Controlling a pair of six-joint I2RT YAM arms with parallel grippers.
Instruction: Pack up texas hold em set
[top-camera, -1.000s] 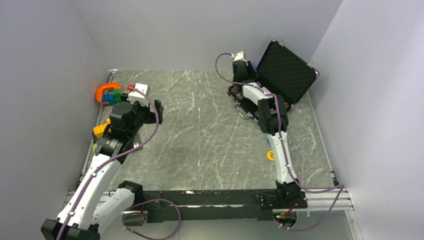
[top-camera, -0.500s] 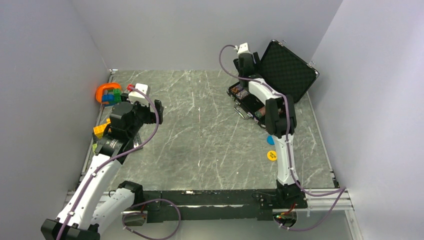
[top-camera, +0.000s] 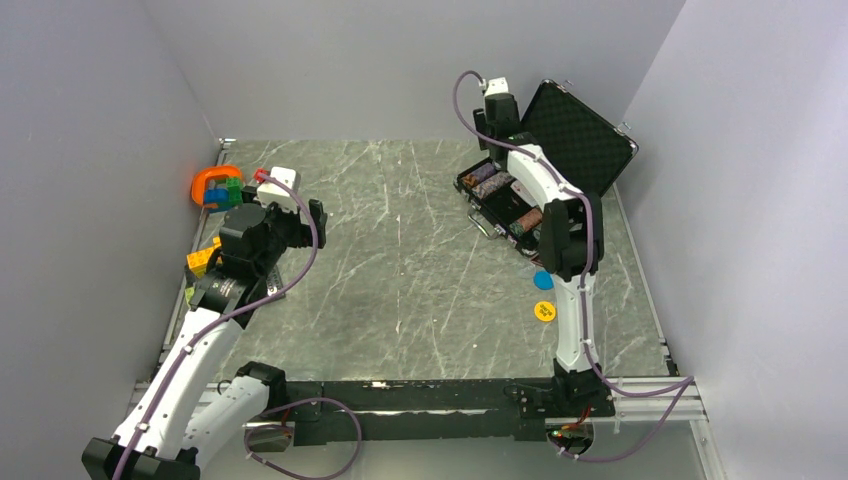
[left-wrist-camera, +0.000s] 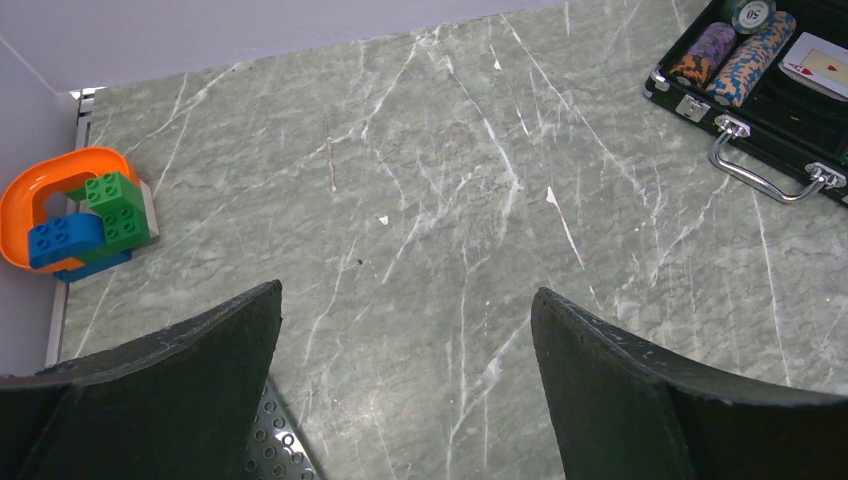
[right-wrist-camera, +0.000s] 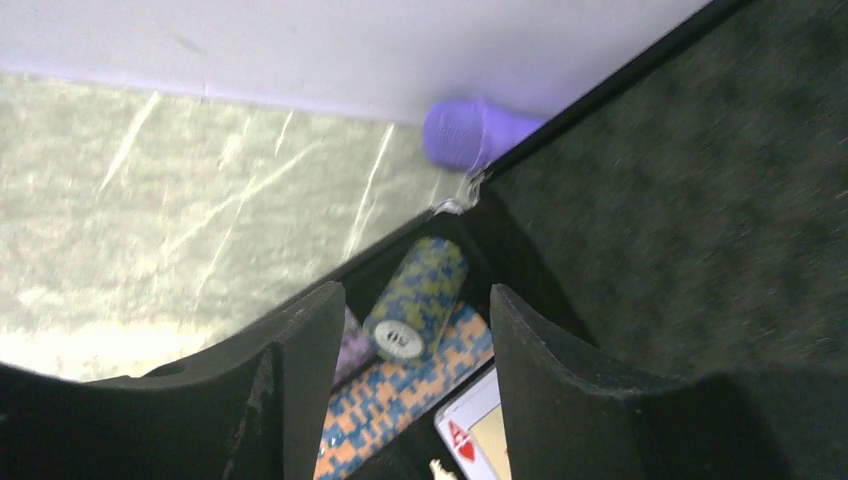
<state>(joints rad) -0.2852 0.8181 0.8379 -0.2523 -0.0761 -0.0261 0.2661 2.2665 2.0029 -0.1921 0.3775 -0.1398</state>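
The black briefcase (top-camera: 585, 140) stands open at the back right, its lid up and its foam tray (top-camera: 505, 200) holding chip stacks. My right gripper (top-camera: 493, 128) hangs open and empty above the tray's far corner. In the right wrist view its jaws (right-wrist-camera: 416, 292) frame a green-blue chip stack (right-wrist-camera: 415, 298) lying slanted on a blue-orange stack (right-wrist-camera: 400, 400), beside a purple stack (right-wrist-camera: 352, 350) and a card deck (right-wrist-camera: 475, 430). A blue disc (top-camera: 543, 280) and a yellow disc (top-camera: 544, 311) lie on the table in front of the case. My left gripper (left-wrist-camera: 407, 292) is open and empty at the left.
An orange ring with coloured blocks (top-camera: 215, 185) sits at the back left and also shows in the left wrist view (left-wrist-camera: 60, 205). A yellow block (top-camera: 203, 260) lies by the left arm. A purple stick (right-wrist-camera: 470, 132) lies behind the case. The case handle (left-wrist-camera: 765, 175) faces the table's middle.
My right gripper has risen and moved back from over the tray, uncovering the chip stacks. The left arm has not moved.
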